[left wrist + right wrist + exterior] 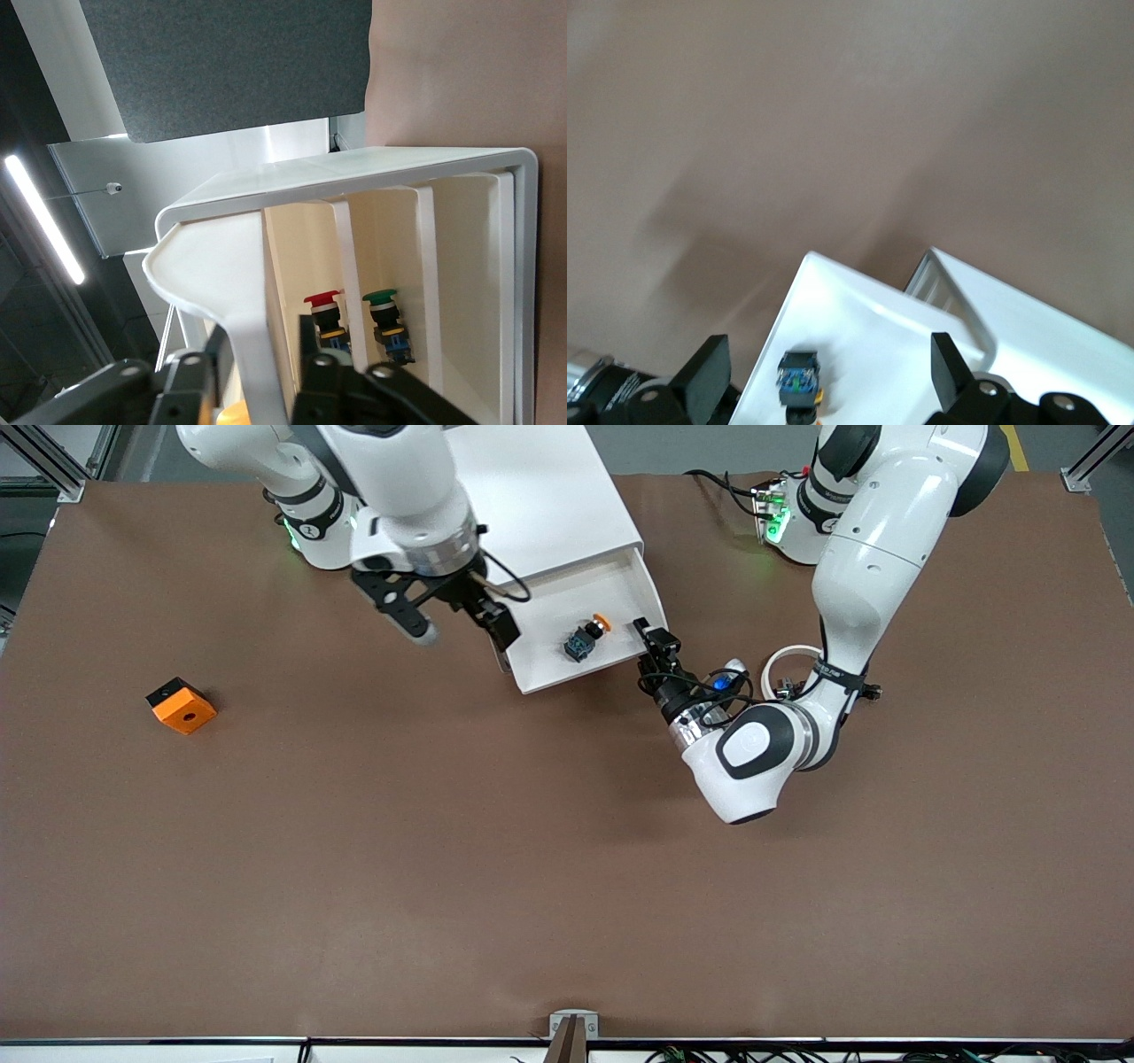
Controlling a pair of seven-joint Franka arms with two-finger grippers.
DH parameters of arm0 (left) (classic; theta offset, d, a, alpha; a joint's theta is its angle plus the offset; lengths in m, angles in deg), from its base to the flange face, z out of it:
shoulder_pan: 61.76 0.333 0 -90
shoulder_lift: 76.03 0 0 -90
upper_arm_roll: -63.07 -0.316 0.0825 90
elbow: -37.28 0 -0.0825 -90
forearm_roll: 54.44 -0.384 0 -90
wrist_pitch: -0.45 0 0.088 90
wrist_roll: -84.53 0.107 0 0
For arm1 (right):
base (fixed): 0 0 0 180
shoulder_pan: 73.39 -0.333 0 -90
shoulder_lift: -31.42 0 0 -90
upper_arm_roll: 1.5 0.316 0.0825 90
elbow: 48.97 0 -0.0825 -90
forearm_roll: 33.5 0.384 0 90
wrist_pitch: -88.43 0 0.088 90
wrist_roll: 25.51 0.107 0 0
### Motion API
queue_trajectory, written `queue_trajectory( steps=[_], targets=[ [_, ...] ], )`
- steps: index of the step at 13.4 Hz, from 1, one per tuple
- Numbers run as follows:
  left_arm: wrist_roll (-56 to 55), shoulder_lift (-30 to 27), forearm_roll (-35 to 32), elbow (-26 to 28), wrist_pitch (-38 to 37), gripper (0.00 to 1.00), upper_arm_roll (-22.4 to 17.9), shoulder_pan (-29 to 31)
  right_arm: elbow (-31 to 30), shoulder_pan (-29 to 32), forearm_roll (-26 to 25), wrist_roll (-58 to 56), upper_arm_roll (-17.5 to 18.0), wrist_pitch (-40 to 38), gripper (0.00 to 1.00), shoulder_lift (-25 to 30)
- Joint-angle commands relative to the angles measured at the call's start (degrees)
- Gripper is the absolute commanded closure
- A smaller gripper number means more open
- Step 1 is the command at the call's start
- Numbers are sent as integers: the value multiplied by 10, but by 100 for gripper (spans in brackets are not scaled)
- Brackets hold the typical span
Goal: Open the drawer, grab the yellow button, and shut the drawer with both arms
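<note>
Where brown table [532,868] spreads, white drawer [567,669] open

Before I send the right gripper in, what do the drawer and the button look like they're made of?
Drawer: probably moulded plastic, smooth matte white, judging by its thin walls with rounded corners and its uniform colour. Button: likely hard plastic, with an orange cap that looks slightly glossy, a black body and a bluish base; whether it contains metal can't be seen.
</note>
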Motion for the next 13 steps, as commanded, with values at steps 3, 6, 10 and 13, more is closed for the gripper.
queue_trajectory(
  steps=[3,6,10,13],
  targets=[
    [77,-2,4,-25,0,0,1,7,18,-67,-5,33,-8,10,0,-61],
    [215,-4,-2,-53,-1,0,1,22,56,-97,-6,37,-11,19,0,-115],
    [474,-5,-59,-89,12,0,-4,54,88,-99,-17,51,-10,20,0,-162],
    [605,-13,-182,-89,123,0,-17,59,104,-101,-24,50,-10,21,0,-186]
  ],
)
